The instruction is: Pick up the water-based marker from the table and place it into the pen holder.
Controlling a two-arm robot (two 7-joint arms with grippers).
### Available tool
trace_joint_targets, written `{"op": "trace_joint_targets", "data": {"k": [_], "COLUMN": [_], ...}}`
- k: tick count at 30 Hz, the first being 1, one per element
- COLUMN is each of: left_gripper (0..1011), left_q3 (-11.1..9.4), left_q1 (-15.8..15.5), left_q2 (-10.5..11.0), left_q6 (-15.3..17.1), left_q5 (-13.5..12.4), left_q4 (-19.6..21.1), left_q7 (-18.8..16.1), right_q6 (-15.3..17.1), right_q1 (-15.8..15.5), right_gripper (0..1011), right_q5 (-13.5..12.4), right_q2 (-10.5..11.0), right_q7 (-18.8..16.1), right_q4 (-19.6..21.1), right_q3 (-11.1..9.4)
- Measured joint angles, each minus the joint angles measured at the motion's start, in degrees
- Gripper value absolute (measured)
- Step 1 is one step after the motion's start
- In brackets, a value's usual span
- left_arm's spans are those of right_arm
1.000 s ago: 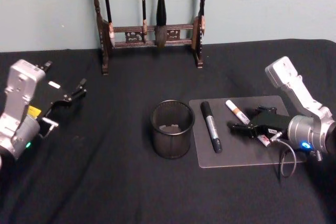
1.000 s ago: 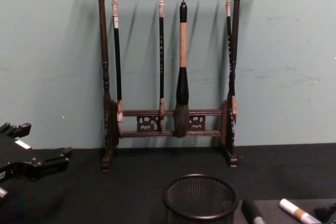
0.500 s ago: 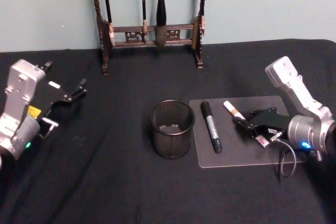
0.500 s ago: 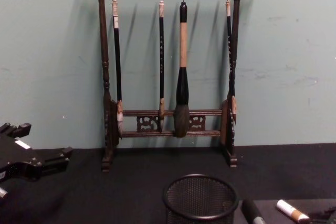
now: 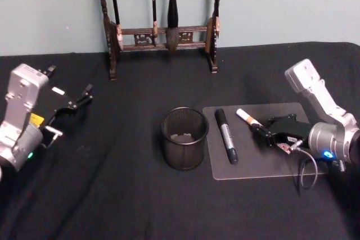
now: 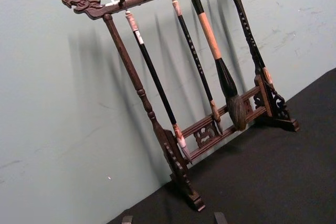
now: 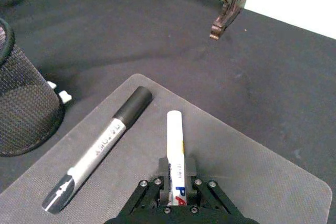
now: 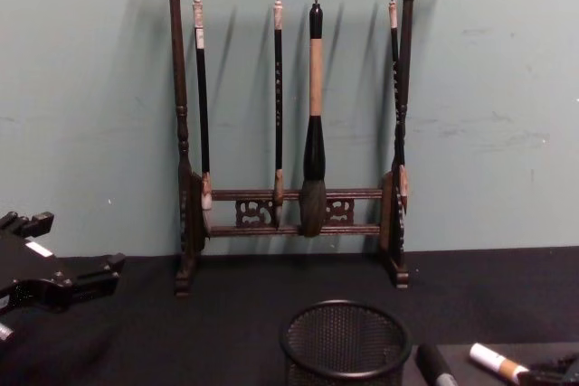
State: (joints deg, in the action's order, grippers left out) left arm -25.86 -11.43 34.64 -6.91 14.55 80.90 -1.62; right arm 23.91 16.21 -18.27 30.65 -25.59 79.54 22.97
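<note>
Filling the view, the table [image 5: 112, 195] carries a grey mat [image 5: 253, 164] by its right edge, the pen holder [image 5: 184, 139] beside the mat's left edge, and the left gripper [image 5: 79, 100], spread, by its left edge. The right gripper [image 5: 262, 131] could let the water-based marker [image 5: 246, 117] pivot loose: its fingers pinch only its middle, both ends jutting past them over the mat.

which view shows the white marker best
The right wrist view: the white marker shows close up and full length, its middle clamped in the right gripper. The head view shows it small; the chest view catches its front end at the lower edge.
</note>
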Motion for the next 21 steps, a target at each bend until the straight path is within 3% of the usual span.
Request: {"op": "trace_joint_targets", "data": {"k": [5,11,17,21], "left_gripper": [1001,1001,1001,1001], "left_q3": [0.0,0.0,0.0,0.0], "left_q1": [0.0,0.0,0.0,0.0], "left_q2": [0.0,0.0,0.0,0.0], "left_q6": [0.0,0.0,0.0,0.0], "left_q5": [0.0,0.0,0.0,0.0], "left_q4": [0.0,0.0,0.0,0.0], "left_q7": [0.0,0.0,0.0,0.0], "right_q6": [-1.07,-5.26,-11.87,-18.38], "right_q1": [-0.52,-1.66,-2.8,-3.36], "right_gripper": [174,175,174,174], "right_q5": [-0.52,-1.36,-2.18,-2.48], "right_q2": [-0.16,-1.03,-2.69,-4.54], "right_q7": [0.38,1.91,2.88,3.09], "right_q4": [1.29,3.61,5.77,6.19], "right_q3": [-0.92,-2.99,-4.72,-5.45]}}
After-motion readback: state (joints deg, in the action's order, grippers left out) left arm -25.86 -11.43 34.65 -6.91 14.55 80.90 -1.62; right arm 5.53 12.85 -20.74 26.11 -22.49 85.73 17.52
